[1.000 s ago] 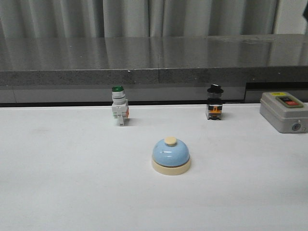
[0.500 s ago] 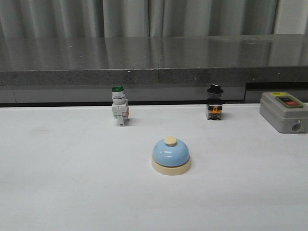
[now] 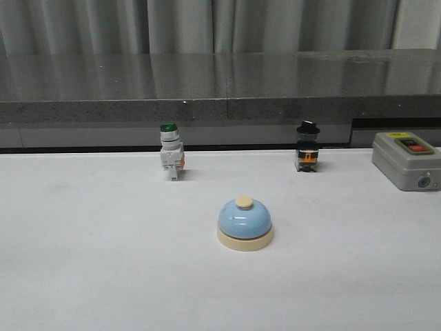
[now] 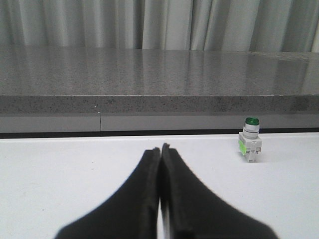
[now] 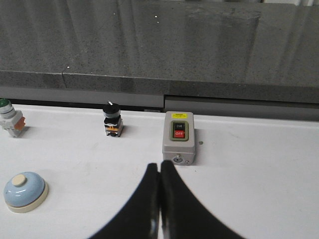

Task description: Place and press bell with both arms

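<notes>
Left tool (image 4: 160, 149): both black fingers pressed tip to tip, clenched on nothing, hanging over bare white counter (image 4: 60, 169). Green-capped push-button switch (image 4: 249, 140) stands upright ahead of the tool and off to its right, near the counter's back edge. Grey speckled ledge (image 4: 149, 74) runs behind it, with pale curtains (image 4: 149, 25) above.

Right tool (image 5: 159, 167): fingers likewise closed together, empty, over the counter. Neither tool shows in the front view.

Bell (image 3: 244, 223): light-blue dome, cream base, cream top button, sitting upright and free on the counter, roughly central in the front view. In the right wrist view the bell (image 5: 23, 191) lies well apart from the right tool, off to its left and about level with the fingertips. No contact with either tool.

Grey switch box (image 5: 178, 137) with yellow label and ON/OFF buttons sits just ahead of the right tool's tips, slightly to its right, not touching. Black-knobbed switch (image 5: 112, 121) stands ahead and left of the right tool, near the back edge. Green-capped switch is also visible at the far left of that view, partly cropped.

In the front view the two small switches stand behind the bell, one to each side.
</notes>
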